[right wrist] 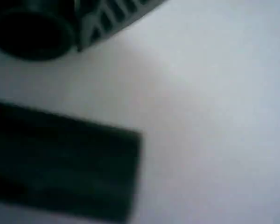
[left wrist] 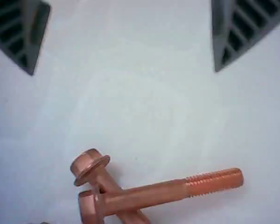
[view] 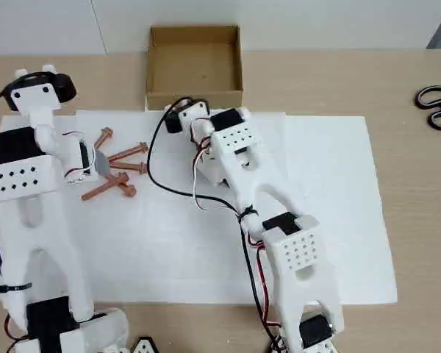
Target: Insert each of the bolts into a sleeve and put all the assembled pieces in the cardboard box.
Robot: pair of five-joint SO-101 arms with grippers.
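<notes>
Hovering, fingers (left wrist: 18, 32) wide, over crossed bolts (left wrist: 144, 193) near the cardboard box (view: 195, 99), the left gripper (left wrist: 123, 70) seems starting a pick: descend, grasp one.

Count, high view: 5 copper-coloured bolts (view: 128, 154); 1 cardboard box (view: 195, 99); 1 pair of scissors (view: 437, 107); 1 white sheet (view: 331, 220); 2 robot arms (view: 242, 147). Left wrist view: 2 of these bolts.

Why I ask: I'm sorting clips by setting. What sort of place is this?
Probably a robotics lab or workshop bench: two white robot arms at a wooden table, copper bolts lying on a white sheet, and a cardboard box behind.
</notes>
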